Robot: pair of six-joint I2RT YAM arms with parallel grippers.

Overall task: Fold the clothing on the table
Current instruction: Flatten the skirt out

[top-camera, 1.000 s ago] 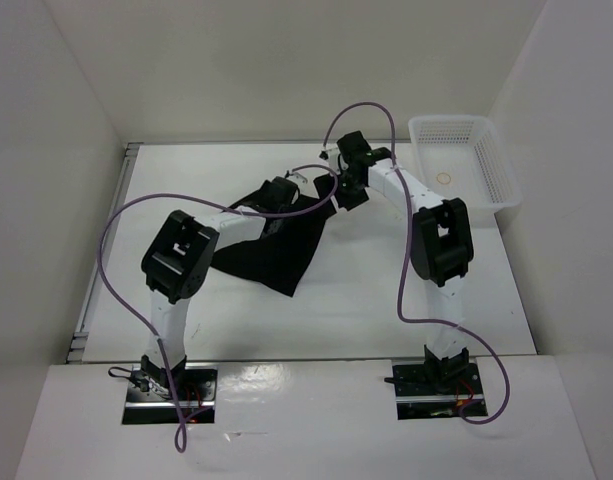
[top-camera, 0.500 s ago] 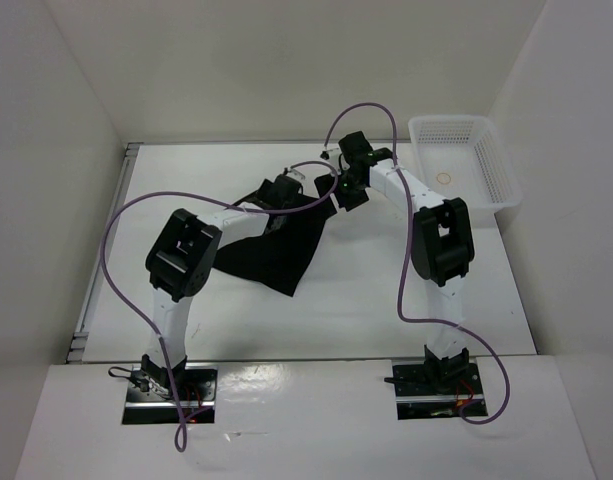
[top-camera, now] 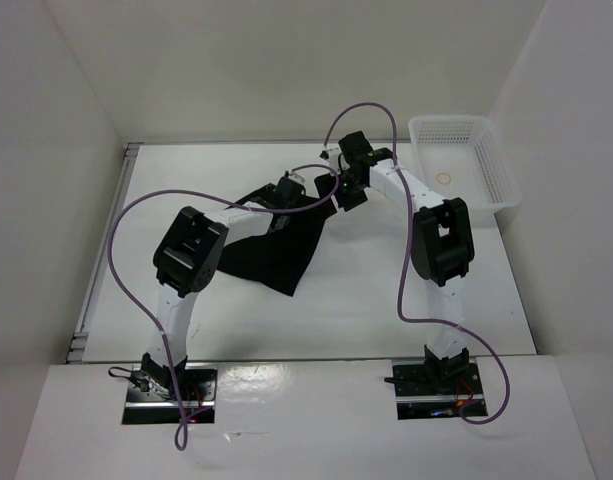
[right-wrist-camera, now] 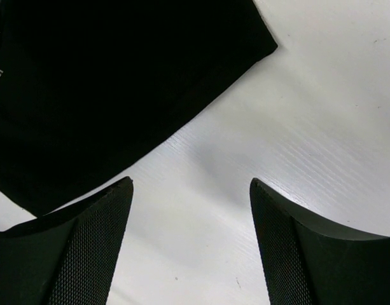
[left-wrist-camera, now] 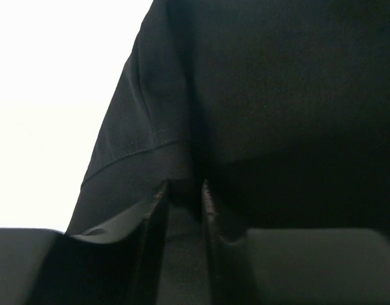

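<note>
While the left gripper (left-wrist-camera: 182, 189) closes on plain black fabric clothing (left-wrist-camera: 277, 95),
the right gripper (right-wrist-camera: 190, 184) stands open, flat white table (right-wrist-camera: 322, 114) beneath.

Blown out to blank white left of the left gripper (left-wrist-camera: 182, 187); crushed to near-solid black ahead of it across the plain black soft fabric garment (left-wrist-camera: 277, 95), with only one hem's stitching legible and the near fingers (left-wrist-camera: 118, 267) badly blurred. Sharper below the right gripper (right-wrist-camera: 190, 183): soft grey shadow just ahead, crisp mesh on the pads (right-wrist-camera: 86, 254). Bright and even from overhead in the top view, with faint soft-edged shadows on the large flat white matte tabletop (top-camera: 366, 290) and streaky glare on the glossy white ledge (top-camera: 306, 400) far behind both grippers.
</note>
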